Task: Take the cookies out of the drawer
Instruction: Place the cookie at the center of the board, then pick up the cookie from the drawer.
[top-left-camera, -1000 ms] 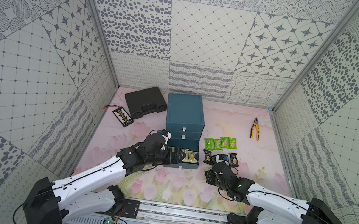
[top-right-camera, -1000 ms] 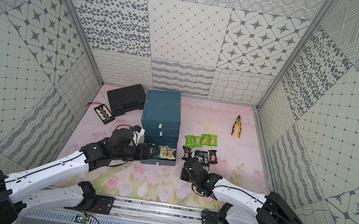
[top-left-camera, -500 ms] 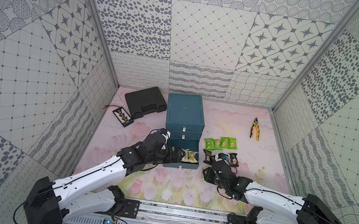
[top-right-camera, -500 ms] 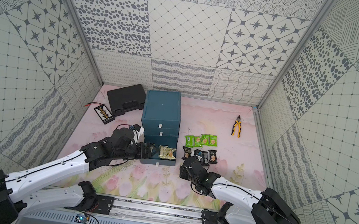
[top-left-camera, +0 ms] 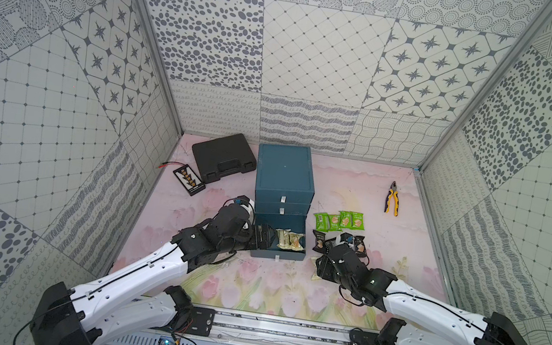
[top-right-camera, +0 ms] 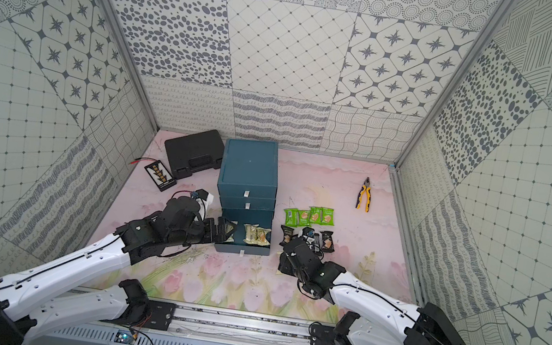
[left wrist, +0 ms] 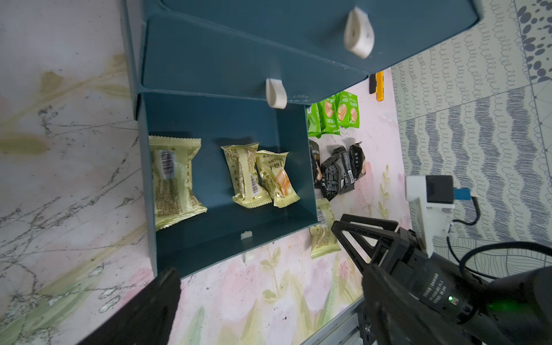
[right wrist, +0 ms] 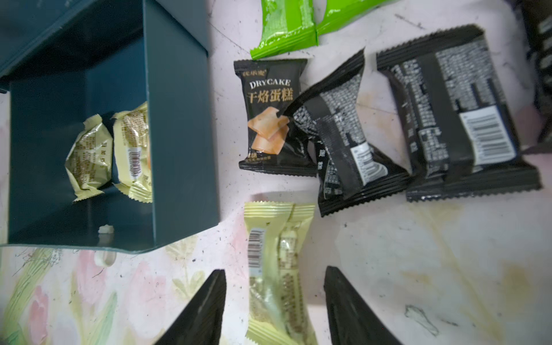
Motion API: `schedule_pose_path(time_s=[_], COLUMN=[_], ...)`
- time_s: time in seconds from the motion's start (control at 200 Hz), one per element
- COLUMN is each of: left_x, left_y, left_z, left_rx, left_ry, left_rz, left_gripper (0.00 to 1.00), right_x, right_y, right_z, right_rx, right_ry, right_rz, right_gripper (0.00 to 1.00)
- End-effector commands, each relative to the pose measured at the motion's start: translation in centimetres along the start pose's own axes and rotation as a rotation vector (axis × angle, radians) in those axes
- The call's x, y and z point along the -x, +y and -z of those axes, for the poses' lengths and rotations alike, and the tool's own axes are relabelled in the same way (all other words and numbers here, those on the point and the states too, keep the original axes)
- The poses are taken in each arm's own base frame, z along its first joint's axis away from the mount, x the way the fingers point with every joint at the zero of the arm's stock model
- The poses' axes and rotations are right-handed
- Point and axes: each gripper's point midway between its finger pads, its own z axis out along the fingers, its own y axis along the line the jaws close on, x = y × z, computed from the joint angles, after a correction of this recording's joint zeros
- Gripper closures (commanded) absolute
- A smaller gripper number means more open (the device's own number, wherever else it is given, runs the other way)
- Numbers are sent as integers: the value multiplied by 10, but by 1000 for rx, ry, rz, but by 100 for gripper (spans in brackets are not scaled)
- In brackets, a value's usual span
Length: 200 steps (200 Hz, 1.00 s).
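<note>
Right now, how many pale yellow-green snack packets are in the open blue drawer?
3 pale yellow-green packets: one alone, two touching; the blue drawer's back is hidden.

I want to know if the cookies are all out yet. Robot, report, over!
Left pincer open over the drawer. Right pincer open, straddling a pale packet on the mat. Three pale packets still in the drawer, nothing blocking them.

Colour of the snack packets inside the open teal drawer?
Pale yellow-green snack packets; clearest in left wrist view.
</note>
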Motion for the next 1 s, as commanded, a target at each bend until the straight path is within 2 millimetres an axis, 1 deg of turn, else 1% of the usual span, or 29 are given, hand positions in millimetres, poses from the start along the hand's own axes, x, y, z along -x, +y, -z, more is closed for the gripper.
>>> schedule_pose_path(time_s=[0.0, 0.12, 0.13, 0.155, 0.28, 0.385, 0.51, 0.65, 0.775, 0.901, 0.996], left_x=[4, 7, 7, 8, 14, 18, 17, 16, 15, 10, 6], left_y=[18, 24, 25, 26, 38, 44, 50, 53, 59, 61, 62], left_z=[8, 12, 12, 12, 15, 17, 15, 7, 2, -5, -9], left_rx=[56, 68, 70, 72, 84, 84, 91, 25, -1, -16, -23], left_ry=[-18, -27, -28, -29, -44, -53, -45, -30, -21, 2, 21], left_rz=[-28, -21, -19, -17, 18, 44, 70, 123, 172, 190, 210], left_gripper=[1, 1, 1, 1, 1, 1, 1, 1, 1, 1, 1], right_x=[10, 10, 16, 20, 30, 39, 46, 46, 44, 39, 33], right_y=[4, 12, 19, 25, 50, 76, 107, 136, 155, 174, 182], right_z=[8, 10, 13, 16, 23, 30, 30, 21, 8, -9, -25], right_rx=[3, 22, 39, 51, 94, 150, 218, 286, 302, 315, 312], right_ry=[-28, -21, -33, -42, -54, -71, -68, -54, -32, -15, 11], right_rz=[18, 45, 44, 48, 81, 97, 108, 106, 117, 126, 121], right_gripper=[44, 46, 47, 47, 48, 48, 48, 49, 49, 48, 48])
